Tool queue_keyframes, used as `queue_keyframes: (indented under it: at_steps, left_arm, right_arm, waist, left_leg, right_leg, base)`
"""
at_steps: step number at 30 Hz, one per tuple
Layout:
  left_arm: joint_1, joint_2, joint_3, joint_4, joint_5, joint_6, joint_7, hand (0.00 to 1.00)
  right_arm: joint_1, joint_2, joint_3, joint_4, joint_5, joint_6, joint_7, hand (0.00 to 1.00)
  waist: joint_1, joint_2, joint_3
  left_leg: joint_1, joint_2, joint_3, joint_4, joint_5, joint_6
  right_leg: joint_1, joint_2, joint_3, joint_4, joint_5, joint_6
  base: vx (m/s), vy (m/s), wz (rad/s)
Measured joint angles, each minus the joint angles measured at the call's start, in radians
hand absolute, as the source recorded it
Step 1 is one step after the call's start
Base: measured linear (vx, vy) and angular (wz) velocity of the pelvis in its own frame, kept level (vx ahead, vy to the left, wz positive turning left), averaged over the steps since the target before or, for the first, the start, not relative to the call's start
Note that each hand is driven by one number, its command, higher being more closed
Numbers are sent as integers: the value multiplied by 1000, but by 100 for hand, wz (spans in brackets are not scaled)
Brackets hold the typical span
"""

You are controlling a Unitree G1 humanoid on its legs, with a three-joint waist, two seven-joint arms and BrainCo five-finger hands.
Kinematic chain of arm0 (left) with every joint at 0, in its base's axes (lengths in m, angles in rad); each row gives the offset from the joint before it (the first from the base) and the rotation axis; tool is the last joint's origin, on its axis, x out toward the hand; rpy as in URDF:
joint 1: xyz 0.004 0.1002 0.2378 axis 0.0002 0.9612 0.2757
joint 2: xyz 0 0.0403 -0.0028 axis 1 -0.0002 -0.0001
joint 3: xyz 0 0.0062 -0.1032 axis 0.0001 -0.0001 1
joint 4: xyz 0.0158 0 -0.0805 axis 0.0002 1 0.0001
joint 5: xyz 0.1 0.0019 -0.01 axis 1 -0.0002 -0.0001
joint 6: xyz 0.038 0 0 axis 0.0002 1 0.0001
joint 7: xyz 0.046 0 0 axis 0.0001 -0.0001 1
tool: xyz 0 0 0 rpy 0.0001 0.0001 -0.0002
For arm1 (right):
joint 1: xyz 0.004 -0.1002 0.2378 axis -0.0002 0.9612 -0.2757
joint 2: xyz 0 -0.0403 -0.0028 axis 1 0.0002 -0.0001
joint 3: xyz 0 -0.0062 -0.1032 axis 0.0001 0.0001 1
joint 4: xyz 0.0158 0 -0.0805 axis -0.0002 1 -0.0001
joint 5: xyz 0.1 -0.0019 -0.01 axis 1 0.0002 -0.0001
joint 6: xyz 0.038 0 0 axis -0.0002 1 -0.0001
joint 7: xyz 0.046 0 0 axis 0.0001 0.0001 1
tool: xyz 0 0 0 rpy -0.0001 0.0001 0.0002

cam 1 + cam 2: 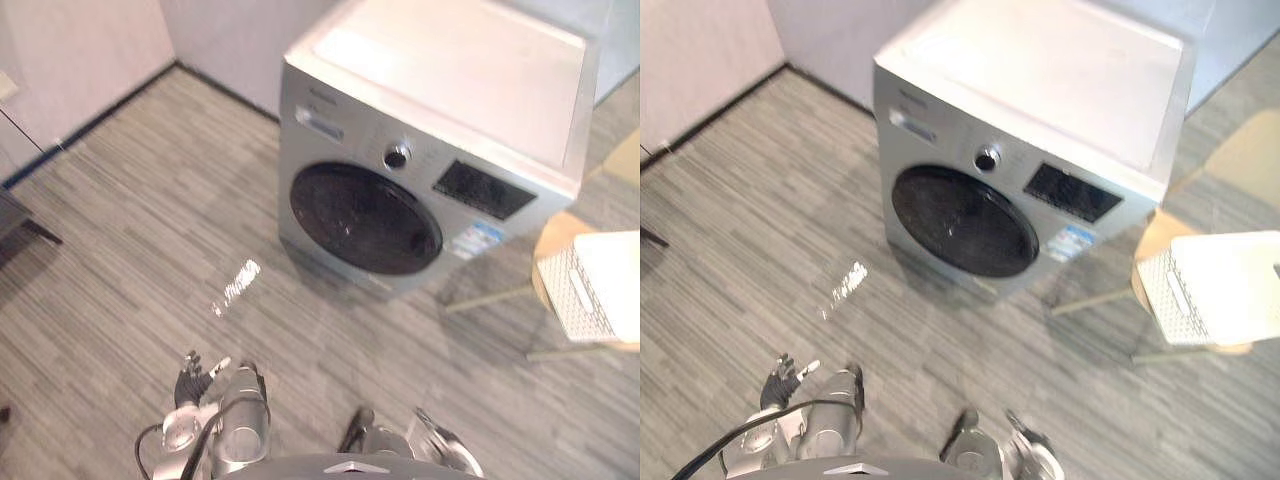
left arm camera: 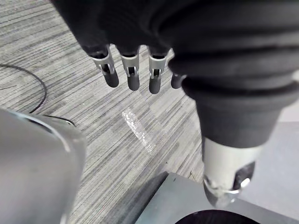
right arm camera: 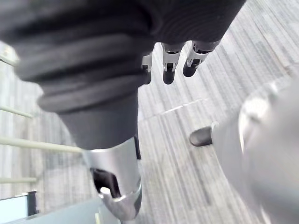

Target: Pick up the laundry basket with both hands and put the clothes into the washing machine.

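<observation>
One washing machine (image 1: 420,170), door (image 1: 365,218) shut | one laundry basket (image 1: 600,285), right edge | floor (image 1: 150,230) open | left hand (image 2: 133,70), right hand (image 3: 169,65): fingers straight, empty

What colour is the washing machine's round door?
The washing machine door is dark, almost black, clearest in the left eye view.

Nothing written can be read at this distance. The silver-grey front-loading washing machine (image 1: 340,150) carries a small dark mark (image 1: 318,101) near the upper left corner of its front, just above the detergent drawer (image 1: 322,126); its letters cannot be made out. The black rectangular display panel (image 1: 484,190) shows no legible figures. Just below that panel sits a blue-and-white sticker (image 1: 478,240), its print blurred into coloured bands.
</observation>
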Motion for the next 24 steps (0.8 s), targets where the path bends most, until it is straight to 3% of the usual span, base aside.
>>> queue_keyframes:
  at_steps: [1, 2, 3, 4, 5, 6, 8, 10, 11, 13, 14, 15, 17, 19, 21, 24]
  left_arm:
    - [4, -5, 10, 16, 0, 4, 2, 0]
    - [16, -7, 21, 22, 1, 10, 3, 0]
    - [20, -2, 33, 20, 9, 10, 3, 0]
    - [22, -5, 60, 17, 19, 10, 5, 0]
    - [23, -5, 65, 16, 22, 10, 5, 0]
    - [20, -7, 72, 15, 41, 9, 6, 0]
    - [9, -18, 71, 15, 72, 5, 9, 0]
    - [-19, -42, 61, 18, 122, -10, 24, 0]
    - [-27, -50, 55, 22, 144, -22, 33, 0]
    - [-47, -48, 25, 55, 177, -38, 54, 0]
    - [-47, -47, 15, 62, 180, -43, 56, 0]
    - [-38, -47, 0, 78, 184, -53, 63, 0]
    - [-21, -57, -9, 105, 183, -56, 70, 0]
    - [-20, -57, -7, 105, 183, -58, 73, 0]
    - [-23, -53, 1, 103, 166, -59, 86, 0]
    - [-33, -48, -16, 104, 153, -59, 90, 0]
  right_arm:
    - [14, 8, -3, -16, 0, 2, 1, 0]
    - [37, 38, -3, -22, 1, 5, 5, 0]
    - [58, 90, -28, -22, 15, 4, 10, 0]
    - [86, 103, -28, -19, 9, 4, 12, 0]
    - [89, 106, -26, -18, 7, 4, 13, 0]
    - [101, 119, -16, -19, 2, 2, 23, 0]
    - [117, 124, -8, -19, -2, -2, 29, 0]
    - [125, 122, 19, -16, -23, -4, 28, 0]
    - [134, 118, 40, -15, -21, -12, 28, 0]
    - [141, 101, 104, -15, -20, -19, 27, 0]
    - [141, 95, 127, -14, -19, -21, 26, 0]
    - [153, 88, 155, -11, -19, -32, 26, 0]
    - [147, 53, 170, -18, -21, -46, 29, 0]
    - [109, 39, 185, -24, -23, -65, 29, 0]
    - [84, 31, 207, -30, -33, -69, 28, 0]
    - [83, 32, 226, -44, -37, -71, 29, 0]
  waist:
    - [-6, 2, -5]
    - [-20, -1, -12]
    - [-29, -28, -26]
    - [-32, -42, -32]
    - [-31, -44, -33]
    - [-33, -53, -38]
    - [-40, -60, -43]
    - [-67, -59, -43]
    - [-71, -57, -44]
    - [-89, -58, -46]
    - [-92, -61, -51]
    - [-94, -70, -69]
    - [-88, -26, -118]
    - [-82, -8, -116]
    - [-66, -6, -112]
    - [-67, -9, -109]
  left_leg:
    - [18, -6, 0, 0, -13, 14]
    - [56, -27, -6, -32, -18, 22]
    - [95, -54, -16, -77, -15, 25]
    - [123, -72, -36, -109, -8, 35]
    - [127, -76, -39, -118, -4, 40]
    - [146, -108, -68, -153, 9, 59]
    - [155, -156, -116, -189, 23, 75]
    - [167, -242, -245, -214, 32, 95]
    - [179, -269, -301, -215, 32, 105]
    - [215, -326, -447, -212, 19, 94]
    - [226, -342, -493, -207, 8, 91]
    - [246, -369, -569, -185, -23, 90]
    - [239, -326, -613, -114, -53, 79]
    - [185, -290, -539, 23, -28, 39]
    - [129, -179, -372, 231, 10, 27]
    - [93, 2, -146, 249, 10, 26]
  right_leg:
    - [-40, -12, 49, 93, 37, -72]
    - [-117, -12, 162, 231, 150, -179]
    - [-175, 14, 258, 323, 125, -129]
    - [-203, 70, 303, 363, 50, -106]
    - [-209, 85, 312, 364, 32, -104]
    - [-231, 169, 352, 326, -49, -94]
    - [-247, 258, 426, 232, -103, -80]
    - [-252, 382, 583, 77, -129, -78]
    - [-261, 416, 635, 50, -127, -80]
    - [-261, 433, 703, 1, -103, -88]
    - [-258, 417, 699, -17, -84, -91]
    - [-244, 375, 659, -43, -16, -96]
    - [-215, 381, 532, -41, -55, -136]
    - [-168, 388, 453, -50, -76, -170]
    - [-99, 411, 384, -57, -100, -210]
    - [-33, 406, 303, -131, -102, -214]
  base:
    - [137, 334, 22]
    - [107, 315, 44]
    - [215, 301, 64]
    - [211, 192, 49]
    - [229, 177, 56]
    - [186, 132, 53]
    - [215, 73, 100]
    - [346, -32, 199]
    - [388, -119, 214]
    - [348, -179, 231]
    - [369, -236, 252]
    - [316, -218, 179]
    - [381, -254, 175]
    - [291, -236, 130]
    - [198, -264, 79]
    - [81, -212, 75]
